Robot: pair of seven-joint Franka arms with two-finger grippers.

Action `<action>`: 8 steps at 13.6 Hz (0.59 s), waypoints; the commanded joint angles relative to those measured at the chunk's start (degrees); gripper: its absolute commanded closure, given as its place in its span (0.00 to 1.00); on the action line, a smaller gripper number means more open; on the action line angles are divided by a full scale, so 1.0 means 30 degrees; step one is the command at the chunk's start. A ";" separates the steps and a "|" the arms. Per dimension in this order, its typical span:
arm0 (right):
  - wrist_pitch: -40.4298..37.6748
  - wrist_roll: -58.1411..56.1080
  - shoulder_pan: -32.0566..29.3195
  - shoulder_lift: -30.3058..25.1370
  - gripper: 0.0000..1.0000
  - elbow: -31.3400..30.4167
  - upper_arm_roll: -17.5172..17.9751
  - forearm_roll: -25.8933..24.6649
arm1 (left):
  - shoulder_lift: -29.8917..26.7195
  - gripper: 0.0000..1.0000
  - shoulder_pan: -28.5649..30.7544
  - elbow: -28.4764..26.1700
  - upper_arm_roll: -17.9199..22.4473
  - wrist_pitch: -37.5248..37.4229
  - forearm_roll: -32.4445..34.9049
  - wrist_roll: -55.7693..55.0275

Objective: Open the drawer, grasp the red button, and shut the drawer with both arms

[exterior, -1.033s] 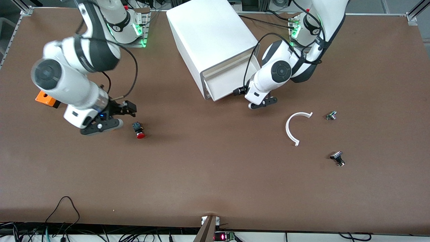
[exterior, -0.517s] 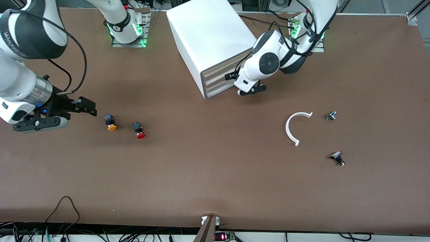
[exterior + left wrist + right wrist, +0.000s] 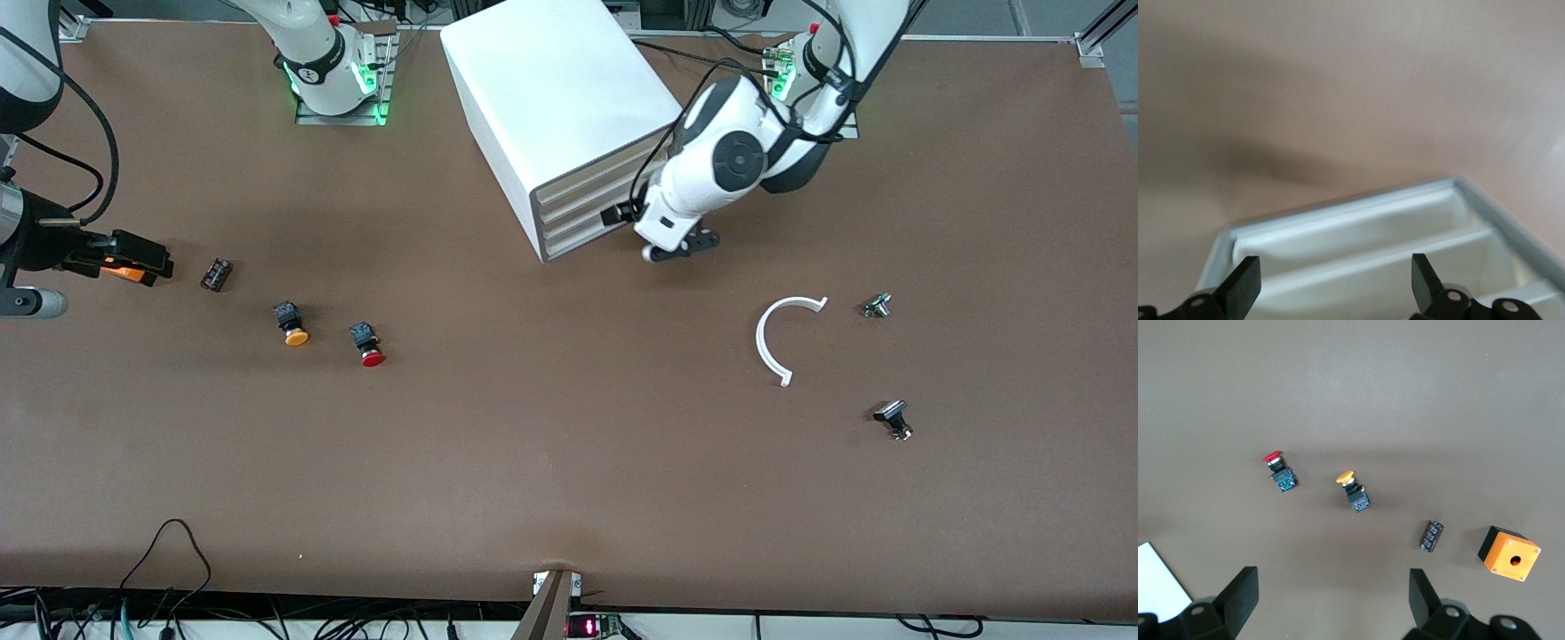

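Currently both empty: left end effector (image 3: 677,250) spread wide at the shut drawer (image 3: 582,213) fronts, right end effector (image 3: 1331,603), half cut off, open high above bench.

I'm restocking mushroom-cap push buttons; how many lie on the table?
2: the red button and, beside it toward the right arm's end, the orange-capped button. Any inside the cabinet would be hidden.
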 commanded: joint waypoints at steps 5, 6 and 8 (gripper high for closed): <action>-0.1295 0.0218 -0.0002 -0.0094 0.00 0.0231 -0.0007 -0.0241 | -0.3097 0.01 0.1811 0.0803 0.4615 0.0059 -0.0437 0.5313; -0.1295 0.0073 -0.0031 -0.0122 0.00 0.0231 -0.0006 -0.0475 | -0.3623 0.01 0.1812 0.1037 0.5551 -0.0144 -0.0263 0.5313; -0.1092 0.0244 -0.0031 -0.0151 0.00 0.0231 -0.0589 -0.0362 | -0.4881 0.01 0.1841 0.1650 0.7019 -0.2298 0.0874 0.5371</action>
